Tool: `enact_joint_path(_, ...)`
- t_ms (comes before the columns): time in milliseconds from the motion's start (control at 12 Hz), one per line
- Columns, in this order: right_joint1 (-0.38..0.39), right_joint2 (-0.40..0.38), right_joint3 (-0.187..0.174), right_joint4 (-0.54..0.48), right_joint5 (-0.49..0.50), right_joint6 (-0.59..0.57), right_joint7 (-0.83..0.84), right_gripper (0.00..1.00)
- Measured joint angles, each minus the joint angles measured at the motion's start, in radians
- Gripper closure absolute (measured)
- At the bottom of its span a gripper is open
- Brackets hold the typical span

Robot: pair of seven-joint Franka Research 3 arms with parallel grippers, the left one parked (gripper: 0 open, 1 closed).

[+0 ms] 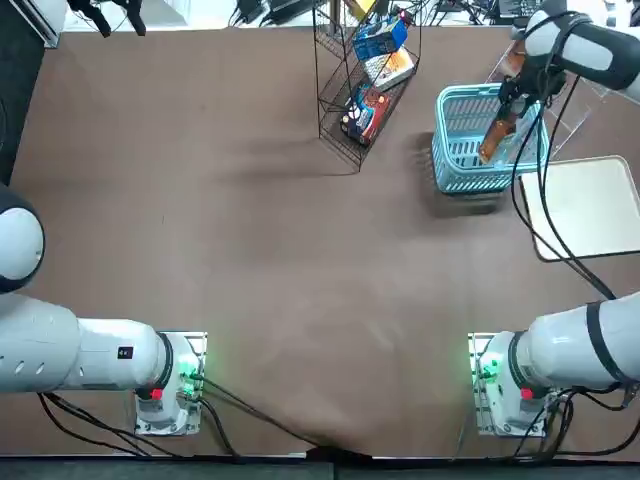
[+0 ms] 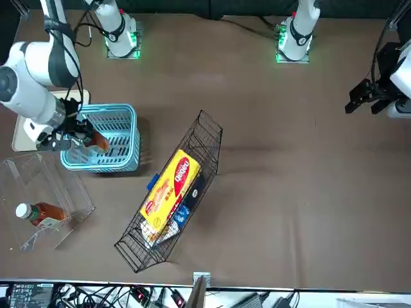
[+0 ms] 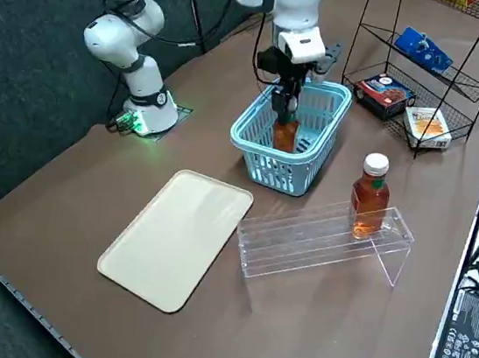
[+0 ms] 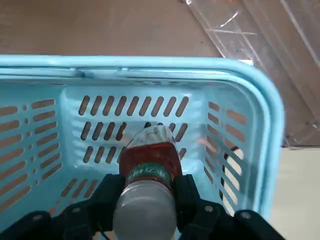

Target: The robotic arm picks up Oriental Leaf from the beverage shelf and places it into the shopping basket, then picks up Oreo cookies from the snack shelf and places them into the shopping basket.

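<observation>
Bottle between the fingers, inside the basket

You get the grip best from the right wrist view: the right gripper is closed down to the width of the Oriental Leaf, one finger on each side at the white cap and neck. The fingers are therefore parted by the bottle, not fully together. Your front view shows only some amber under the gripper, while the right side view shows the bottle's lower part within the walls of the shopping basket; whether its base touches the floor, you cannot tell.

From the right side you also see a second amber bottle upright on the beverage shelf, beside the cream tray. The Oreo cookies lie on a tier of the wire rack, above a red-and-dark pack and a white box. A yellow pack (its red logo plain to you from the front) covers much of the rack there, leaving you only parts of the blue pack
</observation>
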Motion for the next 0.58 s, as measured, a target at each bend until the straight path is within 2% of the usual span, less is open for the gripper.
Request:
enact_joint_path(333, 0.01, 0.062, 0.0, -0.005, -0.013, 0.046, 0.004, 0.43)
enact_joint_path(583, 0.014, 0.073, 0.0, -0.003, -0.021, 0.051, 0.027, 0.41)
